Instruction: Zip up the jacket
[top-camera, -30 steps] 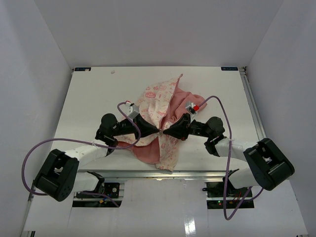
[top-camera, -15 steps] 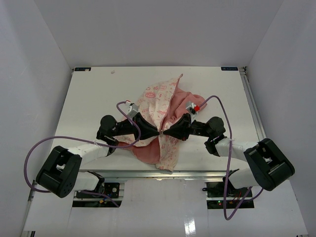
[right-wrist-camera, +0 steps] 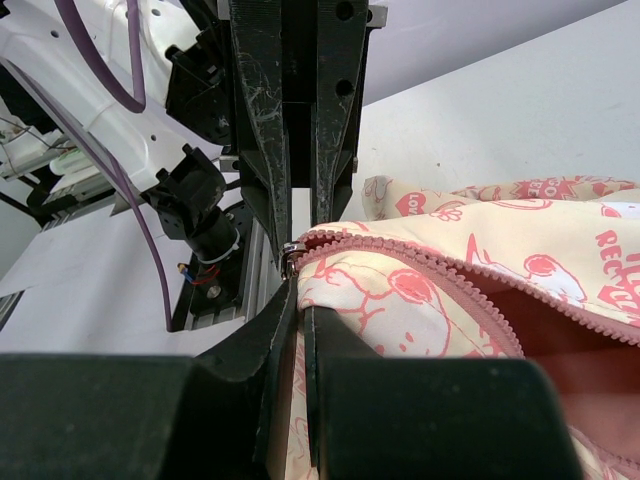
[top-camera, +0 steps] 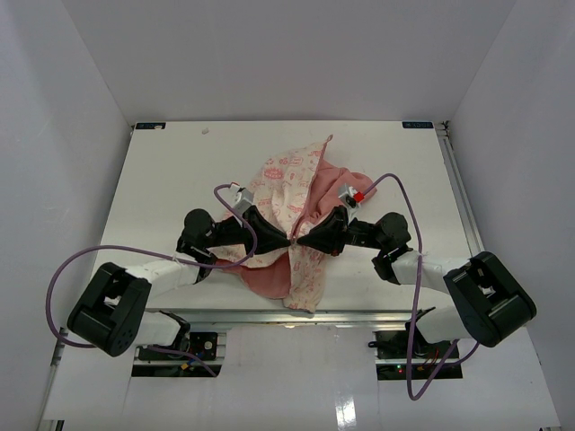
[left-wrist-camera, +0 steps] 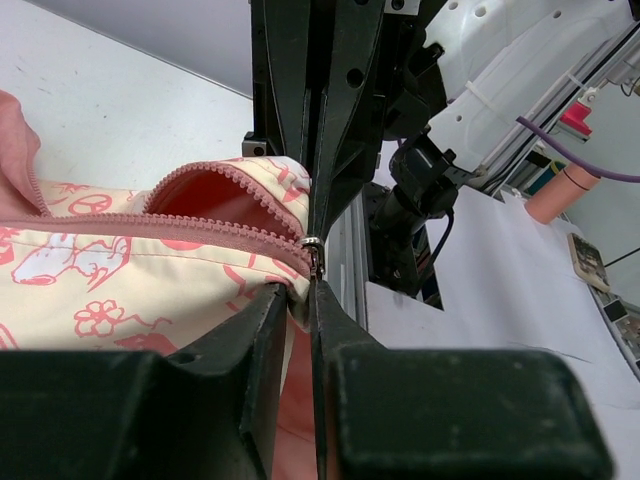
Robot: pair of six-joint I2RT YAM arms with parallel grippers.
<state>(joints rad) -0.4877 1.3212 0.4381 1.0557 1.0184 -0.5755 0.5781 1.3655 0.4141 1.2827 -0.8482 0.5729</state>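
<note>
Cream, pink-printed fabric jacket (top-camera: 289, 184) lies crumpled mid-way on the white table (top-camera: 171, 171) — pink zipper (left-wrist-camera: 200, 228) mostly undone.
Right gripper (top-camera: 299, 241): jaws closed, pinching the hem beside the small metal slider (left-wrist-camera: 312, 244). Left gripper (top-camera: 287, 241): jaws slightly parted — hold cannot be determined.

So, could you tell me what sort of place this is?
Probably a robotics lab test cell: plain white panel walls enclosing a white tabletop, with a black-and-white left arm and right arm bolted at its near edge.
</note>
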